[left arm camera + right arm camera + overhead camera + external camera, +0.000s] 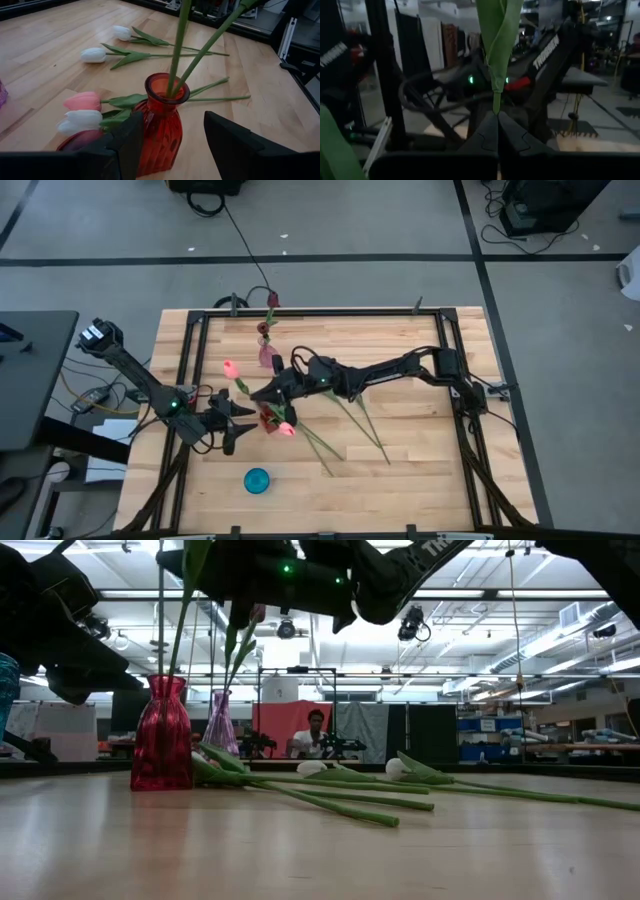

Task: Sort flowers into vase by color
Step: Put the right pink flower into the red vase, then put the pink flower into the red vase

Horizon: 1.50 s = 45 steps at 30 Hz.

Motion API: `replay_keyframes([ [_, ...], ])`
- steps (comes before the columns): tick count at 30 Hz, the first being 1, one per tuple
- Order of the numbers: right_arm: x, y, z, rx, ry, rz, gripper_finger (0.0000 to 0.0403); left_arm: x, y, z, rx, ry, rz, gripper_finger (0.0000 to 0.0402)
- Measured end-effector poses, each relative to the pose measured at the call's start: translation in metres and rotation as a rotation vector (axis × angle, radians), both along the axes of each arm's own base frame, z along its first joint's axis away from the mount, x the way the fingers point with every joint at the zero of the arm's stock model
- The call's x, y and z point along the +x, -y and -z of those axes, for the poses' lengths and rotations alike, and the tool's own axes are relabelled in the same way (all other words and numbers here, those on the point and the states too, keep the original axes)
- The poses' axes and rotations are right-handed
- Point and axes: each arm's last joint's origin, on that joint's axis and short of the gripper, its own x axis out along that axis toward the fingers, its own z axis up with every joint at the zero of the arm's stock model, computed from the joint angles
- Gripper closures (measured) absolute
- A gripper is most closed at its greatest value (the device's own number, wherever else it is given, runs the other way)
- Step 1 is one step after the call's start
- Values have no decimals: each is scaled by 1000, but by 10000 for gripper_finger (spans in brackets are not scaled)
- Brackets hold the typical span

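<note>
Fingers of right gripper (496, 116) pinch flower stem (496, 95); left gripper (172, 137) spread.

The left gripper (170, 137) is held with its fingers (131, 136) spread wide, one on either side of the red vase (161, 125) — neither is seen touching the glass. The right arm is stretched across the table toward that vase, and the right gripper (496, 117) is closed on a green stem (496, 75), which has its lower end inside the neck of the vase.
</note>
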Motion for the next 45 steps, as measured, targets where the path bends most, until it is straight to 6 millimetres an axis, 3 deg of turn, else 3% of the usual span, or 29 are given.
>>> replay_keyframes([
  [4,0,-1,7,-3,-85,-18,387,0,0,0,-8,-1,5,188],
  [9,-7,10,21,-12,-342,-51,354,0,2,1,-49,-17,45,188],
  [14,-25,13,7,-56,-535,0,320,0,3,1,-79,-26,66,188],
  [19,-46,3,-1,-125,-738,125,311,0,2,1,-79,-27,66,188],
  [21,-52,-6,4,-137,-829,183,313,0,2,1,-78,-27,66,188],
  [25,-64,-21,32,-130,-993,245,316,0,2,1,-77,-27,65,188],
  [30,-71,-31,48,-52,-1025,260,307,0,2,1,-76,-25,61,188],
  [39,-54,-56,91,0,-972,339,255,0,1,1,-52,-8,16,188],
  [45,-52,-60,87,-34,-895,487,254,0,1,1,-52,-8,16,188],
])
